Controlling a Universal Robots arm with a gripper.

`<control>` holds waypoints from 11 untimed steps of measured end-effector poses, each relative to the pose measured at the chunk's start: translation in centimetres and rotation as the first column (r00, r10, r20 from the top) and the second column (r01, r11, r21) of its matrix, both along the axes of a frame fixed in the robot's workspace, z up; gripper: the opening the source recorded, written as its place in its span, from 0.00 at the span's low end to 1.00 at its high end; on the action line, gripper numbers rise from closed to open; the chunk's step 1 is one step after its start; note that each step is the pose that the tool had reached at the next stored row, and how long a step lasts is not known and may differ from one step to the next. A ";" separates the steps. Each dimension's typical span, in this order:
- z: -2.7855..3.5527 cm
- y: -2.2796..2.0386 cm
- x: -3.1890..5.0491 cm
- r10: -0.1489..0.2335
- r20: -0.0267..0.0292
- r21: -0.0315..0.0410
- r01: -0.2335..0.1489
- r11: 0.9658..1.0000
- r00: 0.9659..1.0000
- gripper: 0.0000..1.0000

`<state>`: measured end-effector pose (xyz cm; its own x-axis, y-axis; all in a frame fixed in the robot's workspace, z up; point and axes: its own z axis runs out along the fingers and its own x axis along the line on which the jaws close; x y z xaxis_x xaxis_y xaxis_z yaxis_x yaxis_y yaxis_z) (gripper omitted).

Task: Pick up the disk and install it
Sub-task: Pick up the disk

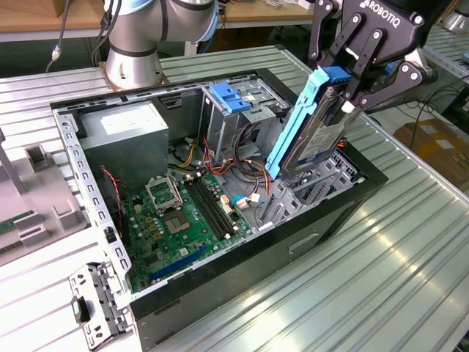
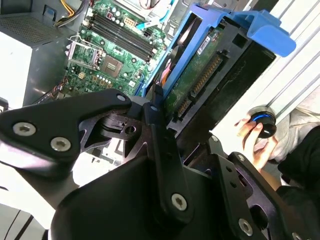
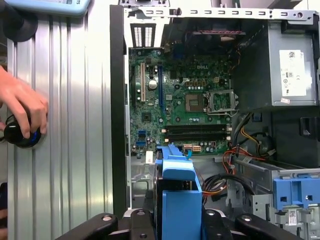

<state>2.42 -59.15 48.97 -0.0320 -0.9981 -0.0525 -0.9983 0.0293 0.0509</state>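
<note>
Exterior view | one hand clamps one disk | tilted over case

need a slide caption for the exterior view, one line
The gripper holds the blue-framed disk tilted, its lower end over the open computer case.

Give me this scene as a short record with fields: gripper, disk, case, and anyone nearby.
gripper: shut on the disk at its upper end
disk: tilted, lower end toward the metal bay, not seated
case: open, motherboard and power supply exposed
blue latch: on the drive cage, untouched
person: hand resting on a black knob beside the case
</note>
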 end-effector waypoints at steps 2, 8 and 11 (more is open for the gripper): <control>-0.01 -0.13 0.24 0.000 0.000 0.000 0.000 1.000 1.000 0.36; -0.05 -0.31 1.49 0.000 0.000 0.000 0.000 1.000 1.000 0.36; -0.06 -0.33 2.33 0.000 0.000 0.000 0.000 1.000 1.000 0.36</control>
<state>4.75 -59.48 48.90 -0.0320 -0.9981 -0.0522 -0.9983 0.0294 0.0509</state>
